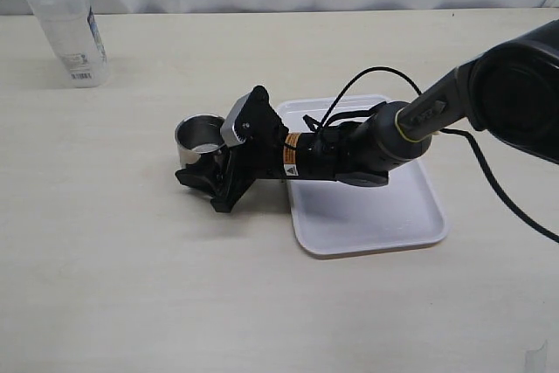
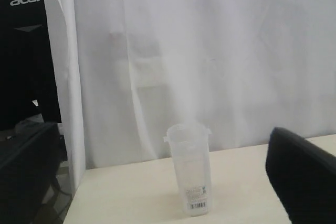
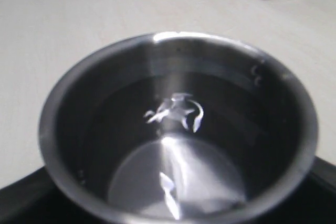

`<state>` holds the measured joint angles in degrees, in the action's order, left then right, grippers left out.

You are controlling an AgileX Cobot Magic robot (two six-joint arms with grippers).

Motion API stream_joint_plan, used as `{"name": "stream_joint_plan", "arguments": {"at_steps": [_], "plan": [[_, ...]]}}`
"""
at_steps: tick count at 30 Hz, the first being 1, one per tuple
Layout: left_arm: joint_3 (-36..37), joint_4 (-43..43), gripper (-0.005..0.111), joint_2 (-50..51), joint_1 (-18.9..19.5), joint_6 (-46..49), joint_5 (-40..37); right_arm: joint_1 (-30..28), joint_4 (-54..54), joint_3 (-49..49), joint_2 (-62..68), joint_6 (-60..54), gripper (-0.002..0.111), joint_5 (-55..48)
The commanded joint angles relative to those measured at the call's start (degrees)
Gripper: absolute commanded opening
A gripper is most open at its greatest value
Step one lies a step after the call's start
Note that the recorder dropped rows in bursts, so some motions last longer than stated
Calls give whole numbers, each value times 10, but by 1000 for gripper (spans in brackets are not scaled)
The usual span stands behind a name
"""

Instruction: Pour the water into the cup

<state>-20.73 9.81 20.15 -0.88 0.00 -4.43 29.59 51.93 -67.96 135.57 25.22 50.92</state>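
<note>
Water glints in the cup mid-worktop, clasped by the right gripper; left gripper open, empty. Pouring hasn't begun.

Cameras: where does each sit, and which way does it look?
Exterior view: above the table, looking down on cup, white tray, plastic container; shows right arm, right gripper at the cup.
Left wrist view: on left arm, looking level at plastic container, white curtain; shows a black gripper finger.
Right wrist view: on right arm, looking down into cup, water glinting; gripper barely shows.
All three share the plastic container.
</note>
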Motion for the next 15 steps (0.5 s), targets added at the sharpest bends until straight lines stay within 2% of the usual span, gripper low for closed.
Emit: {"name": "stream_joint_plan", "arguments": {"at_steps": [1, 15], "plan": [[46, -31, 105, -49, -5, 45, 19, 0, -5, 0, -1, -2, 4, 2], [147, -32, 105, -179, -5, 43, 5, 0, -5, 0, -1, -1, 4, 2]]}}
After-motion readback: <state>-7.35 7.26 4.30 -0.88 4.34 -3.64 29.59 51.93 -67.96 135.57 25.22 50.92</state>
